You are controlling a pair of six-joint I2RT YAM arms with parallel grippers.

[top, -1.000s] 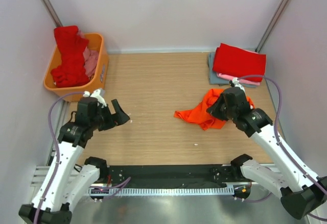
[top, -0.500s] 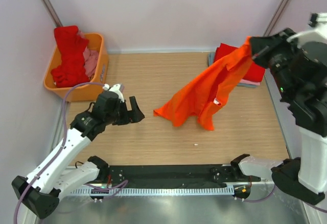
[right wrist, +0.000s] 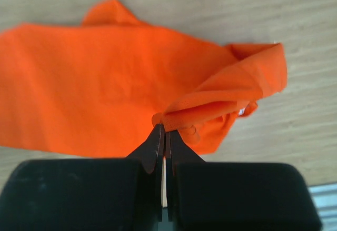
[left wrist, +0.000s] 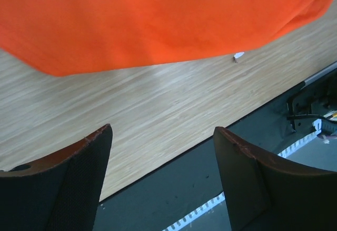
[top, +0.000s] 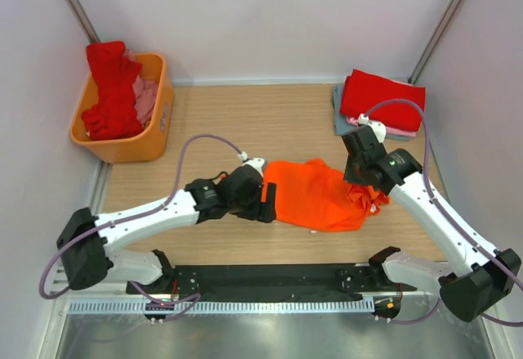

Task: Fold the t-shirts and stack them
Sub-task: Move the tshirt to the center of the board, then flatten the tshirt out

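Orange t-shirt (top: 315, 195) lay spread mid-table (top: 245, 122), right end crumpled, not folded yet. Basket (top: 155, 126) far left held red and pink shirts (top: 110, 89), so plenty was left. Folded stack (top: 380, 101) sat far right. Right gripper (right wrist: 164, 131) pinched tight on the shirt's bunched edge. Left gripper (left wrist: 163, 131) gaped wide, empty, beside its left edge.

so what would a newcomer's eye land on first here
The bright orange cloth t-shirt lying mid-table, the right gripper pinching a bunched edge and the left gripper open beside it. Then the folded red shirt topping the far-right stack, and the orange plastic basket of red and pink cloth far left.
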